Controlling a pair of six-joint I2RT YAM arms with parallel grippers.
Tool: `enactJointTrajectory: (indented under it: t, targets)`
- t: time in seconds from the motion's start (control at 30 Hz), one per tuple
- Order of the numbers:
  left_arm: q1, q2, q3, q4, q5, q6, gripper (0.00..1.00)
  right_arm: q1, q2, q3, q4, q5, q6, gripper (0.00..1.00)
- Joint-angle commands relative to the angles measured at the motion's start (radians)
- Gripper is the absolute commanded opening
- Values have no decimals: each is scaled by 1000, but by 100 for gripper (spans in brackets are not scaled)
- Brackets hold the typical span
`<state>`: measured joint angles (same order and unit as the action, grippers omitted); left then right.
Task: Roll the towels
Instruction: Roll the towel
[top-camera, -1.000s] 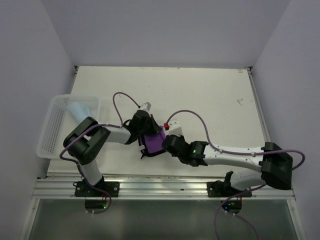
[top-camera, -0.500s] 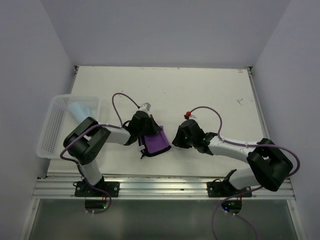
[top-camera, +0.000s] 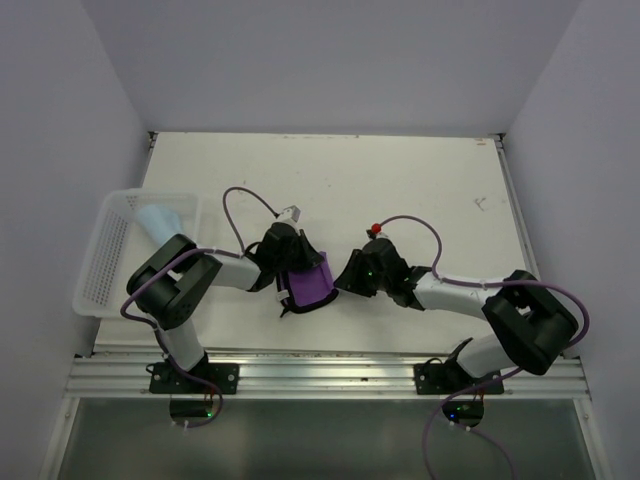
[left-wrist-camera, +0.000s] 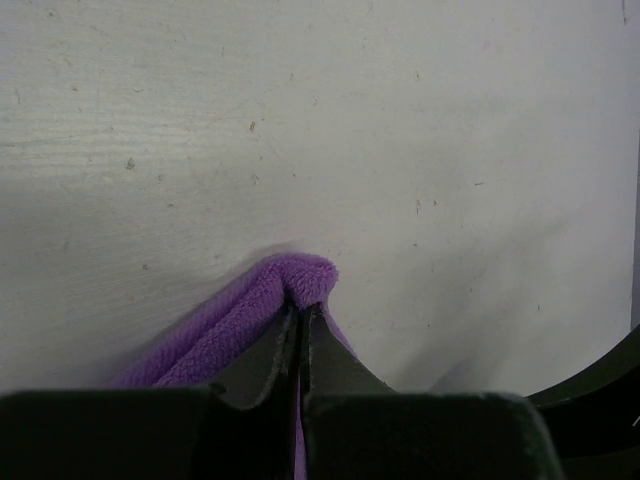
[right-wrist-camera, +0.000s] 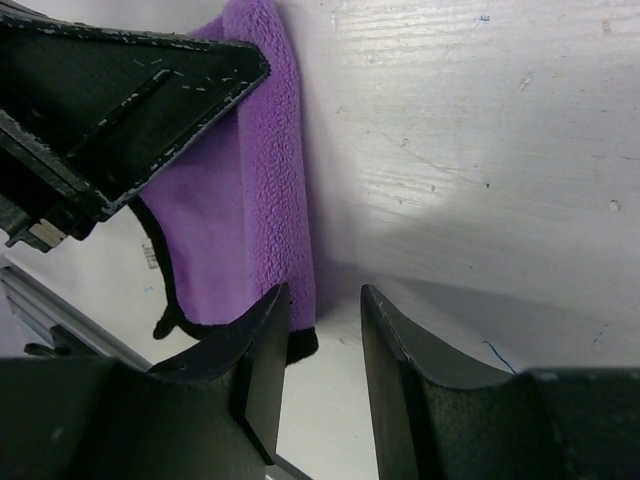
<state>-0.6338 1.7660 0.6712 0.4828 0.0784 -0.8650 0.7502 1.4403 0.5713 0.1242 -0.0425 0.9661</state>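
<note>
The dark towel (top-camera: 309, 286) lies folded on the table at centre front, purple face up with a black hem. My left gripper (top-camera: 298, 266) is shut on its upper fold; in the left wrist view the fingers (left-wrist-camera: 320, 350) pinch the purple ridge (left-wrist-camera: 300, 278). My right gripper (top-camera: 346, 279) stands open just right of the towel. In the right wrist view the purple towel's folded edge shows between its jaws, and the rest lies just beyond its left finger (right-wrist-camera: 268, 345). The light blue towel (top-camera: 160, 219) lies in the white basket.
The white mesh basket (top-camera: 104, 264) sits at the table's left edge, partly over the side. White walls close in the table at the back and sides. A metal rail runs along the front by the arm bases.
My right gripper has let go of the purple towel, turned and opened wider. The left gripper has kept its grip and stayed in place.
</note>
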Motion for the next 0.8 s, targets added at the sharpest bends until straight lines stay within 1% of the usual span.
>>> enactJointTrajectory:
  t: [0.0, 0.17, 0.4, 0.63, 0.77]
  targets:
    - [17, 47, -51, -138, -85, 21, 0, -3, 9, 1, 66, -25, 45, 39]
    - [17, 49, -51, -135, -83, 20, 0, -3, 15, 7, 54, -20, 82, 40]
    - [17, 50, -50, -135, -85, 18, 0, -3, 51, 4, 114, -62, 126, 40]
    - [17, 52, -50, -133, -85, 20, 0, -3, 29, -20, 124, -10, 174, 43]
    - [17, 61, -50, -130, -83, 20, 0, -3, 38, -14, 135, -19, 184, 46]
